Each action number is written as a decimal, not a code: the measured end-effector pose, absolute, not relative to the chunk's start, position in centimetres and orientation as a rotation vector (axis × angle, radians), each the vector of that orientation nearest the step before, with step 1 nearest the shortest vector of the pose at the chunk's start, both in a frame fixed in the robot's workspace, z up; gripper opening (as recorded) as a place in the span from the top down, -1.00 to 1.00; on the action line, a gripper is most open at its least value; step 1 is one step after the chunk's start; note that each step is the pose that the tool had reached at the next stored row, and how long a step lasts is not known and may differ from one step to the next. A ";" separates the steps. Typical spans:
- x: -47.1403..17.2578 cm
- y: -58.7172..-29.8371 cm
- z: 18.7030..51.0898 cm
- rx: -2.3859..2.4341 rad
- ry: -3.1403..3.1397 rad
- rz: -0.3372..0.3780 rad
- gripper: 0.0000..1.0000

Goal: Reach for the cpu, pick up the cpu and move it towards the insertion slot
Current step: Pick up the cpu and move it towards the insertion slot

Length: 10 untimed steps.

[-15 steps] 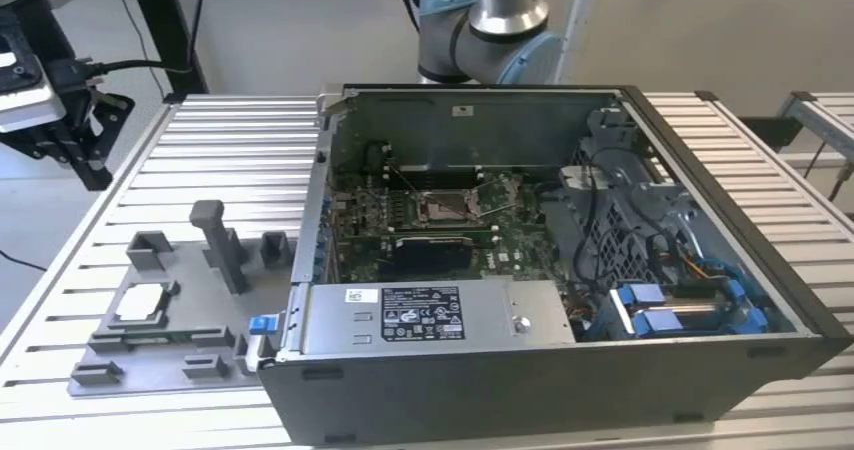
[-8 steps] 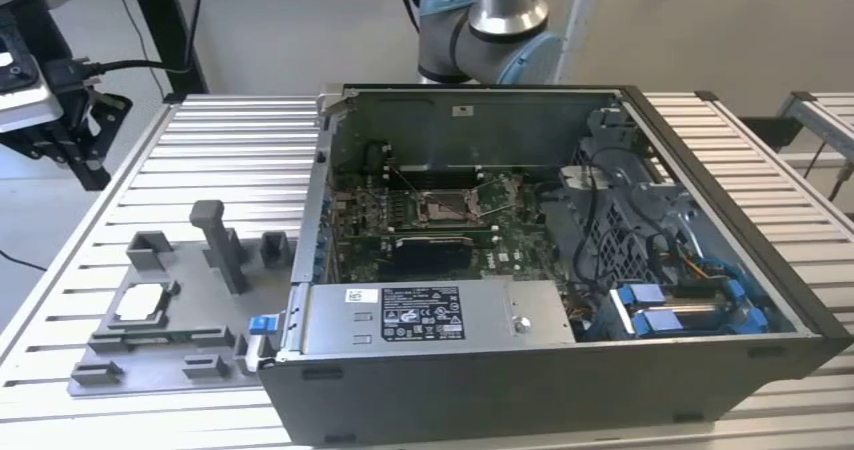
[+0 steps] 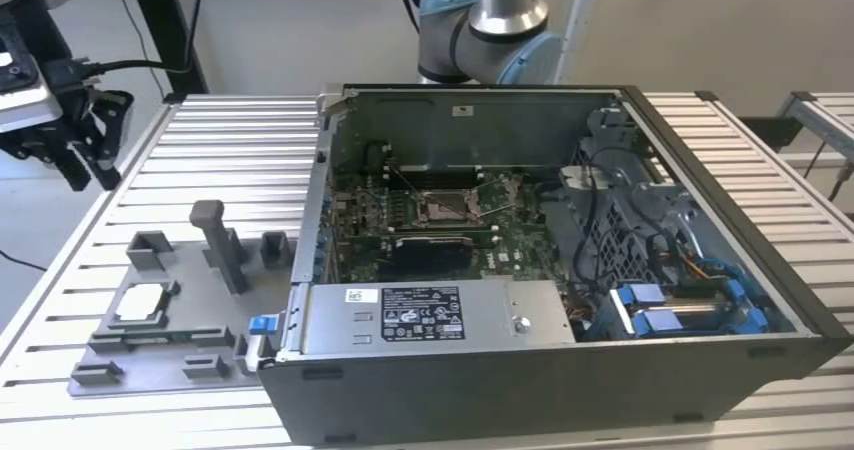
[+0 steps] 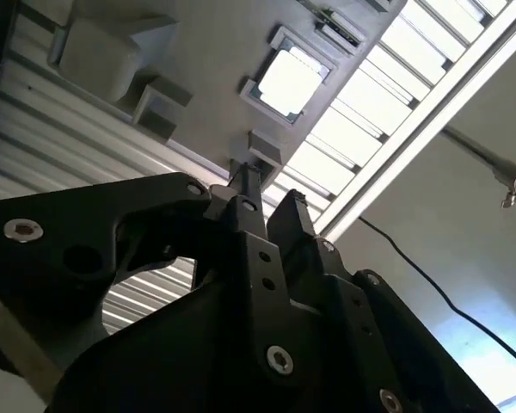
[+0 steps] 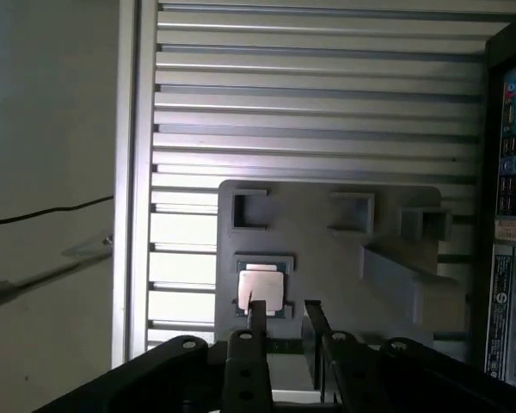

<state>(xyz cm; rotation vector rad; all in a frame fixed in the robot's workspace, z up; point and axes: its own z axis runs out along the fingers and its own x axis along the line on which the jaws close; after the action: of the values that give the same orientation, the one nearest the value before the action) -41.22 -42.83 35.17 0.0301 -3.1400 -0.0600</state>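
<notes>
gripper: black two-finger gripper [image 3: 88, 165] hangs over the exterior view's left side, clear of the fixture.
fingers: fingers [image 5: 256, 317] spread, gap between them, nothing held.
cpu: small square silvery chip [image 3: 144, 303] [image 5: 262, 288] [image 4: 290, 79] lies flat in a recess of the grey plastic fixture plate [image 3: 190, 305] on the slatted metal table [image 3: 227, 140].
slot: square silver-framed socket [image 3: 447, 205] inside the open dark computer case [image 3: 534, 390], well apart from the chip.

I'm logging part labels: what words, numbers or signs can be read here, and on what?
None can be read.
Stickers on the power supply: print too small.
White sticker on the case's back wall: too small.
Labels on the case's rear panel: blurred.
The chip: bright face, no marks legible.
</notes>
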 end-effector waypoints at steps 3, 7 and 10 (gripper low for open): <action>-41.3 -42.8 35.2 0.030 -3.140 -0.060 -1.00; -41.3 -42.8 35.2 0.030 -3.140 -0.060 -1.00; -41.3 -42.8 35.1 0.030 -3.140 -0.060 -1.00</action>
<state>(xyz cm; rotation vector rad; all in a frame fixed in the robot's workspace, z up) -41.28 -42.83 35.08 0.0301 -3.1401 -0.0600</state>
